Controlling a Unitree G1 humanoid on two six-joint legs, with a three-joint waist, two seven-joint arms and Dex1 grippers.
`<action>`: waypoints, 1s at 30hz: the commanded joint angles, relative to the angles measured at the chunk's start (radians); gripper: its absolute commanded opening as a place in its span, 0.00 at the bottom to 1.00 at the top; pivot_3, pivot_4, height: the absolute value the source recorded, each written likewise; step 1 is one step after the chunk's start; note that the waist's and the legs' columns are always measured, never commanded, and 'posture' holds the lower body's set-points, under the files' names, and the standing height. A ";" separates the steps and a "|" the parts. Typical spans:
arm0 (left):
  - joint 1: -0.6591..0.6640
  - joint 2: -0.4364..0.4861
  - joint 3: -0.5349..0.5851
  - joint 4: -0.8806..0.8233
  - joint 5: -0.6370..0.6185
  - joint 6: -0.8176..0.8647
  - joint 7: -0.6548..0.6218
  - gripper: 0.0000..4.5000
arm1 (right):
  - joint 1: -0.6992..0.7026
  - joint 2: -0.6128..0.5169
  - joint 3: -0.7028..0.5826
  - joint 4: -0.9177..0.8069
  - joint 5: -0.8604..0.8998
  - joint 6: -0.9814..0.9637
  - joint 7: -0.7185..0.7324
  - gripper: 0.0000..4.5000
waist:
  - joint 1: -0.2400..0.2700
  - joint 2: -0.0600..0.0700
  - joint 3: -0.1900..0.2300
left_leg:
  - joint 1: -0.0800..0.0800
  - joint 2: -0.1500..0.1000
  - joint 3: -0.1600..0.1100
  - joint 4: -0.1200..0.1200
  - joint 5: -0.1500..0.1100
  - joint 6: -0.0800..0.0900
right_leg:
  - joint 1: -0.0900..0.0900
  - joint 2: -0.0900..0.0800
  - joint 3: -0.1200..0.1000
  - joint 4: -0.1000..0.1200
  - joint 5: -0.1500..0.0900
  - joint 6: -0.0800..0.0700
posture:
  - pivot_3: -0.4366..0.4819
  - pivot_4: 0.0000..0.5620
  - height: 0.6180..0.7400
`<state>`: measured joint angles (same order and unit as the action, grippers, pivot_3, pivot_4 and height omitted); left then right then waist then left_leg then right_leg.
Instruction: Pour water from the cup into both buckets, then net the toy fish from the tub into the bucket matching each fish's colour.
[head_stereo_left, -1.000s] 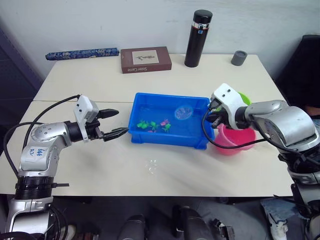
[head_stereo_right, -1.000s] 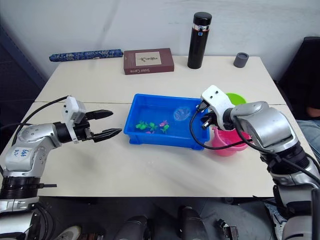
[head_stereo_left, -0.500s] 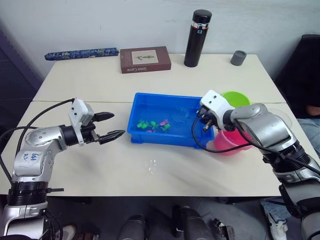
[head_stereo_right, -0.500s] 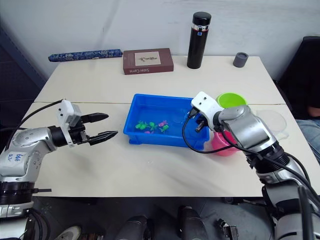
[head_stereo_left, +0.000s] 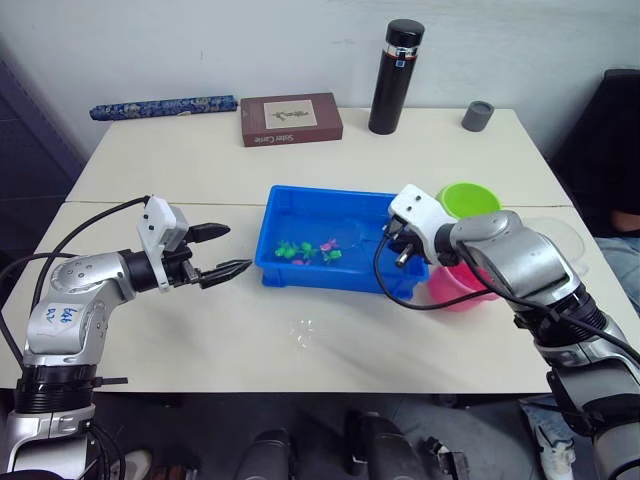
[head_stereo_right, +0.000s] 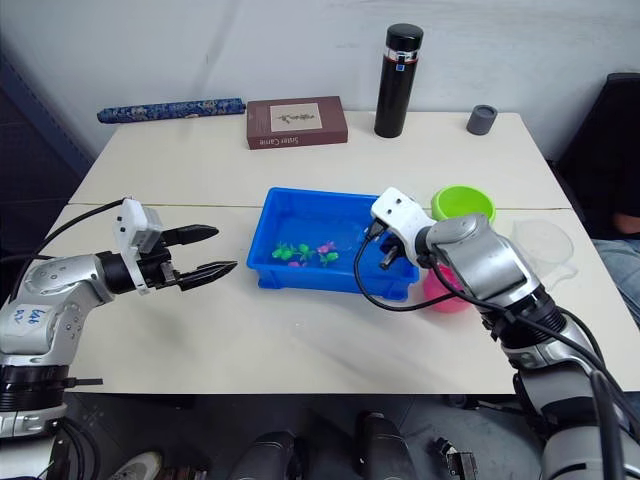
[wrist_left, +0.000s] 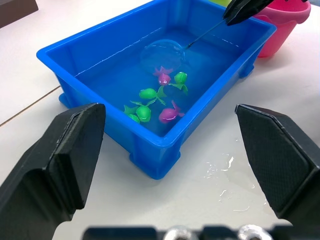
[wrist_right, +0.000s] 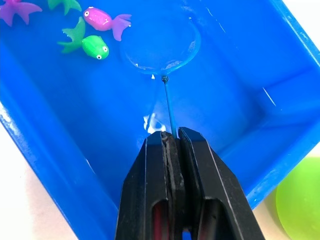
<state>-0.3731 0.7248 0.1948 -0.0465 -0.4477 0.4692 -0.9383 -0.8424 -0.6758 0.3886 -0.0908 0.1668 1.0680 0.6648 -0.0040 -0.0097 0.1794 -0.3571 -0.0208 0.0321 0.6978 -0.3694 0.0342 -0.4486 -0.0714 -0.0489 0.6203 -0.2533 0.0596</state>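
Right claw (wrist_right: 171, 142) is clenched tight on the thin handle of the net (wrist_right: 161, 42), and the hoop is dipped into the tub (head_stereo_left: 283, 205), lying just beside a pink fish (wrist_right: 102, 20) and a green fish (wrist_right: 87, 44). Left claw (head_stereo_left: 226, 250) hangs over the bare surface (head_stereo_left: 200, 160) to the tub's left, fingers spread wide, gripping nothing.

Biggest first: the pale surface carries everything. At its middle sits the blue tub, holding water, with a cluster of green and pink-purple toy fish (wrist_left: 156, 102) gathered toward its front left. To its right stand the pink bucket (head_stereo_left: 470, 285), touching the tub's corner, and the lime green bucket (head_stereo_left: 470, 196) just behind it. The clear cup (head_stereo_right: 545, 245) stands right of both buckets.

Along the far edge: a brown book (head_stereo_left: 291, 118), a rolled dark blue bundle (head_stereo_left: 160, 106), a tall black flask (head_stereo_left: 395, 75), a small grey cap (head_stereo_left: 478, 114). A little spilled water (head_stereo_left: 303, 332) glints in front of the tub.
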 joint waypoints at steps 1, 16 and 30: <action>0.006 0.019 0.036 -0.046 -0.024 0.002 0.006 0.99 | 0.000 0.004 -0.002 -0.045 -0.014 -0.002 0.008 0.00 | 0.000 0.000 0.000 | 0.000 0.000 0.000 0.000 0.000 0.000 | 0.000 0.000 0.000 0.000 0.000 0.000 | 0.48 0.27 1.00; 0.004 0.016 0.026 -0.045 -0.029 0.000 0.009 0.99 | -0.007 0.071 -0.090 -0.094 0.053 0.107 0.000 0.00 | 0.000 0.000 0.000 | 0.000 0.000 0.000 0.000 0.000 0.000 | 0.000 0.000 0.000 0.000 0.000 0.000 | 0.48 0.27 1.00; -0.027 0.015 0.015 -0.018 -0.023 -0.018 -0.005 0.99 | -0.054 0.061 -0.217 -0.125 0.124 0.214 -0.004 0.00 | 0.000 0.000 0.000 | 0.000 0.000 -0.001 -0.001 0.000 0.000 | 0.000 0.000 0.000 -0.001 0.000 0.000 | 0.48 0.27 1.00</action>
<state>-0.3844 0.7255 0.1972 -0.0623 -0.4646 0.4696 -0.9371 -0.8811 -0.5997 0.2117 -0.1755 0.2762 1.2791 0.6632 -0.0041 -0.0094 0.1795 -0.3573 -0.0208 0.0315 0.6965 -0.3695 0.0343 -0.4487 -0.0716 -0.0490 0.6190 -0.2533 0.0595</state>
